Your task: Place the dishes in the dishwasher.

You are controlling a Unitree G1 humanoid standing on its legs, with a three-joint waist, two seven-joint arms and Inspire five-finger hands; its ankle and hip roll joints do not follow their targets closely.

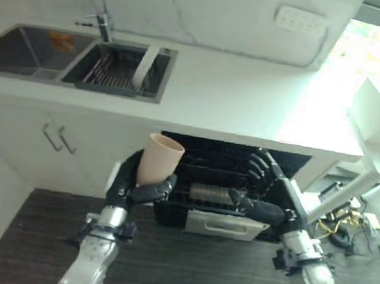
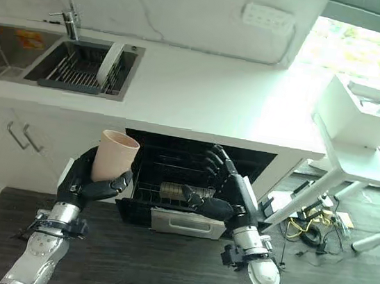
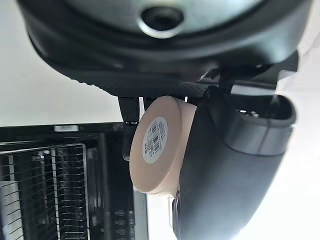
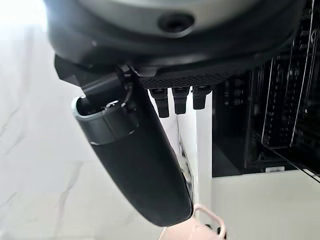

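Beige and plain, the cup [image 1: 160, 159] stands upright in the left hand [image 1: 130, 184], raised in front of the white cabinet doors [image 1: 57, 140] just left of the open dishwasher [image 1: 237, 183]. Its lower part is hidden by the hand; in the left wrist view its flat base with a barcode sticker [image 3: 154, 140] faces the camera. The thumb [image 1: 152, 193] curls across the front of the cup near its bottom and the fingers wrap round its far side, so the cup sits clamped between them with its open rim clear above the hand.

To the right, the right hand [image 2: 222, 188] hovers over the pulled-out wire rack [image 2: 169, 197], fingers straight and fanned upward, thumb held out toward the cup, holding nothing. What lies in the rack is pale.

Above, the white countertop [image 1: 251, 101] carries a double sink [image 1: 74, 60] with a drying rack [image 1: 111, 72] in the right basin and a tap [image 1: 102, 11] behind it.
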